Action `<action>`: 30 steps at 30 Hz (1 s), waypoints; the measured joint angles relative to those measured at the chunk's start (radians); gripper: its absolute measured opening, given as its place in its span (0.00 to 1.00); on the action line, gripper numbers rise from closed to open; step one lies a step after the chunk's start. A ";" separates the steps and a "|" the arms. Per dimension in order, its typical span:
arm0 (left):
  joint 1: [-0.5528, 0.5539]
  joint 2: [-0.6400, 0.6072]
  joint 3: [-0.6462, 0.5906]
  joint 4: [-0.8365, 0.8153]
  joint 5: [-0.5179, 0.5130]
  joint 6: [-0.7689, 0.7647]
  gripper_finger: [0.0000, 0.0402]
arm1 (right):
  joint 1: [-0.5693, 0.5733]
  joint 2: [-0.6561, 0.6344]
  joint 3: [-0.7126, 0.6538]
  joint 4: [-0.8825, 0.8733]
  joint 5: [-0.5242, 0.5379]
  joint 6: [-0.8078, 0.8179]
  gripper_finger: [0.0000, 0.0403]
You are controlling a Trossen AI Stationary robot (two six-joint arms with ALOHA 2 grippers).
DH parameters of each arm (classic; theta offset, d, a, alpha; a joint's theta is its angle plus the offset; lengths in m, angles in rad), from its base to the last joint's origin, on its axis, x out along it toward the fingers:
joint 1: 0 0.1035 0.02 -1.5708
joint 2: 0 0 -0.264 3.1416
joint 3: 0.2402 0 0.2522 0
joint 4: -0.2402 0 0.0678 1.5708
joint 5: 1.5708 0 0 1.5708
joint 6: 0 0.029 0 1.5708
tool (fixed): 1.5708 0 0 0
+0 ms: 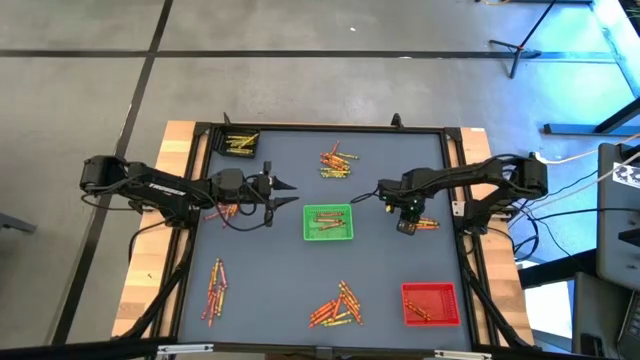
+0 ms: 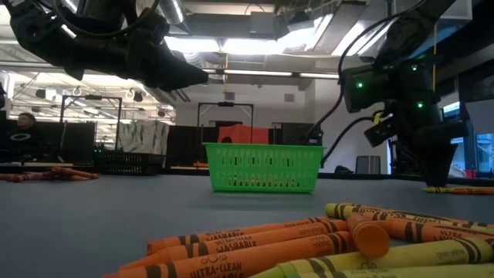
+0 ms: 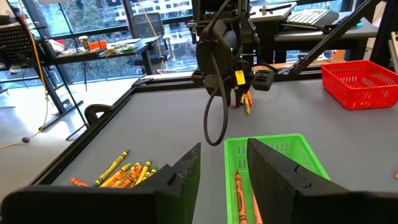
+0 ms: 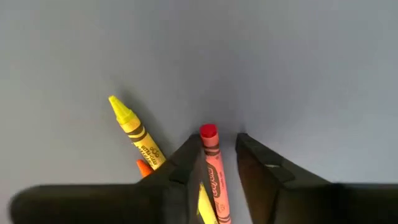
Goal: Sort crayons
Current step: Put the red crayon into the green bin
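Right gripper [image 4: 214, 158] pointed down at table, fingers narrowed either side of a red crayon [image 4: 212, 168]; whether gripped, cannot tell. Yellow crayon [image 4: 135, 132] lies beside. Left gripper [image 1: 283, 193] held level above table, fingers parted, tips just short of green tray [image 1: 328, 222].

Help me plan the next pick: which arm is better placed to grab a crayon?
Right. The right gripper is down at the table with a red crayon between its open fingers. The left gripper hangs open beside the green tray, straddling no loose crayon.
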 joint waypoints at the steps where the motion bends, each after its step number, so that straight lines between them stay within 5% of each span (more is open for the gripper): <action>1: 0.000 0.000 0.000 0.000 0.000 0.000 0.29 | 0.000 0.000 0.000 0.003 0.002 -0.004 0.20; 9: 0.000 0.000 0.000 0.000 0.000 0.000 0.29 | 0.000 0.000 -0.001 0.014 0.019 -0.032 0.03; 21: 0.000 0.000 0.000 0.000 0.000 0.000 0.29 | -0.001 0.005 0.053 -0.027 0.149 -0.085 0.04; 30: 0.000 0.000 0.000 0.000 0.000 0.000 0.29 | 0.050 0.004 0.194 -0.038 0.138 -0.133 0.04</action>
